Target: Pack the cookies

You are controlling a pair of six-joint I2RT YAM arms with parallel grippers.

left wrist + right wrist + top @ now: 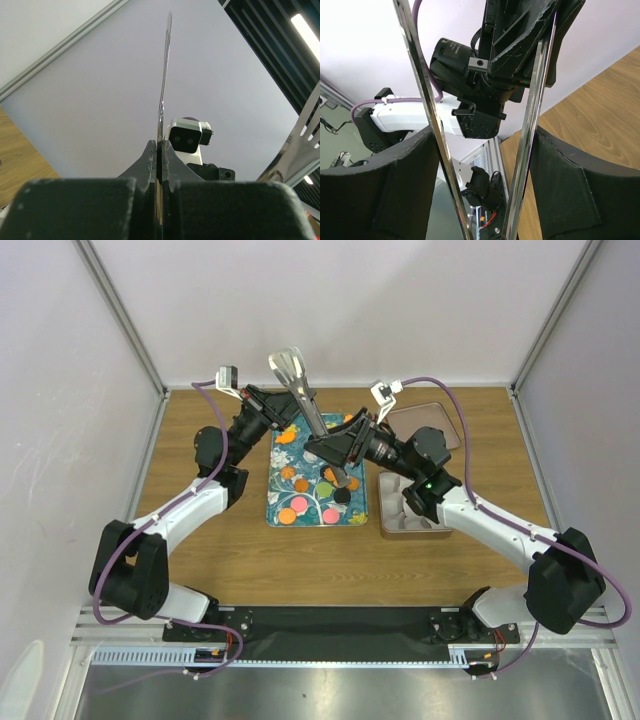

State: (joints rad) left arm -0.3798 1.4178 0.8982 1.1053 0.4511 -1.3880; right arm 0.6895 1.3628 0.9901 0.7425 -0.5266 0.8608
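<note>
The cookies are small orange, pink, black and green discs lying on the teal flowered tray at the table's middle. Metal tongs hang above the tray, their slotted heads toward the back wall. My left gripper is shut on one thin arm of the tongs, seen edge on. My right gripper straddles both tong arms, still part open. The cookies do not show in either wrist view.
A square metal tin with grey paper cups stands right of the tray, under my right arm. Its lid lies at the back right. Enclosure walls and posts ring the wooden table.
</note>
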